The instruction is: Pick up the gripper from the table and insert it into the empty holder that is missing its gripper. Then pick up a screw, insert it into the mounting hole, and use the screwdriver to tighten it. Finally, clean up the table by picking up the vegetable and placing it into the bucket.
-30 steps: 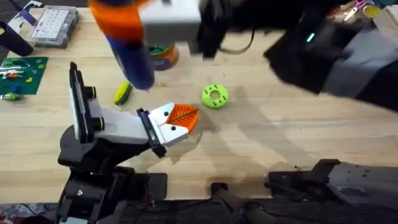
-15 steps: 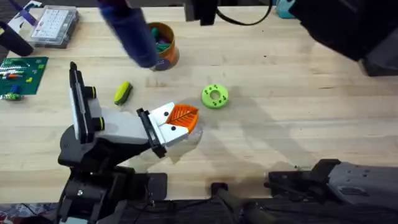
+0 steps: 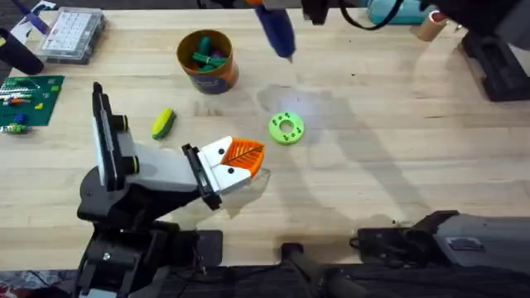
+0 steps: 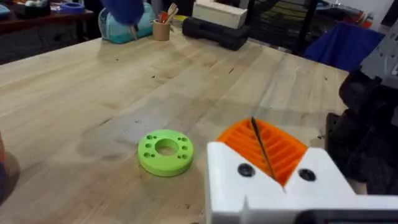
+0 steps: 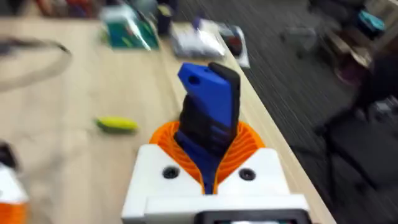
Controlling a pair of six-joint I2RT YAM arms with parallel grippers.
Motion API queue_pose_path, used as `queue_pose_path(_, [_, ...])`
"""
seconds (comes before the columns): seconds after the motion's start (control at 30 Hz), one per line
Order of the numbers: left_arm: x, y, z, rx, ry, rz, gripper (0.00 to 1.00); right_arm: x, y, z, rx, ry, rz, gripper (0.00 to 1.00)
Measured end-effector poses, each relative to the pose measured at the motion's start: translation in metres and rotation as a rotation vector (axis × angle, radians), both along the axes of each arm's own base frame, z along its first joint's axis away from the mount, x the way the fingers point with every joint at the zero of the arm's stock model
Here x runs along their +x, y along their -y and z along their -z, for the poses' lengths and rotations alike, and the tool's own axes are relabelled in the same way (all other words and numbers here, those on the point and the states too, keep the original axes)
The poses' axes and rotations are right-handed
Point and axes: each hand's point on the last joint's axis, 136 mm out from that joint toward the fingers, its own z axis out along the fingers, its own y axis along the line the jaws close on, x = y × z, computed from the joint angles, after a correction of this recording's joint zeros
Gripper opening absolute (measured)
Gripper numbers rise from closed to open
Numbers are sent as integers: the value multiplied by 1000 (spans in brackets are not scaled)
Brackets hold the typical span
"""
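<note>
My left arm is held above the table (image 3: pixel 397 149). Its white holder body (image 3: pixel 161 165) ends in the orange ribbed gripper (image 3: pixel 243 154) on a white block. In the left wrist view the left gripper (image 4: pixel 261 146) is shut, only a thin dark seam between its pads. My right gripper (image 5: pixel 208 140) is shut on the blue screwdriver (image 5: pixel 208 109), which hangs over the table's far edge, screwdriver (image 3: pixel 276 29) bit down. The yellow-green vegetable (image 3: pixel 163 122) lies left of the left gripper, also seen as vegetable (image 5: pixel 116 124). The orange bucket (image 3: pixel 207 60) stands beyond it with green toys inside.
A lime-green ring (image 3: pixel 286 128) lies just past the left gripper, ring (image 4: pixel 165 151). A clear parts box (image 3: pixel 74 33) and a green board (image 3: pixel 29 95) sit at the far left. A teal item (image 3: pixel 389 10) and a black block (image 3: pixel 497 66) are at the far right.
My right arm has carried the screwdriver down and away from over the left arm, toward the far edge and rightward, uncovering the bucket. The left arm has not moved.
</note>
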Motion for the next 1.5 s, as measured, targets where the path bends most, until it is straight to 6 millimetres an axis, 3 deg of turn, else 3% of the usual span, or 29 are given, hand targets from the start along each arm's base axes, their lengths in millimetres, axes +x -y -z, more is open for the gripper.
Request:
queue_pose_path(0.27, [0, 0, 0, 0, 0, 0, 18, 69, 33, 94, -359, 102, 157, 50])
queue_pose_path(0.6, [0, 0, 0, 0, 0, 0, 18, 137, 99, 199, -708, 172, 213, 50])
queue_pose_path(0.83, [0, 0, 0, 0, 0, 0, 18, 156, 135, 263, -884, 170, 190, 50])
queue_pose_path(0.97, [0, 0, 0, 0, 0, 0, 18, 160, 142, 277, -928, 180, 173, 50])
queue_pose_path(1.33, [0, 0, 0, 0, 0, 0, 18, 168, 151, 286, -956, 191, 168, 50])
queue_pose_path(1.4, [0, 0, 0, 0, 0, 0, 18, 168, 151, 286, -957, 188, 171, 109])
queue_pose_path(1.5, [0, 0, 0, 0, 0, 0, 18, 166, 152, 287, -961, 180, 168, 308])
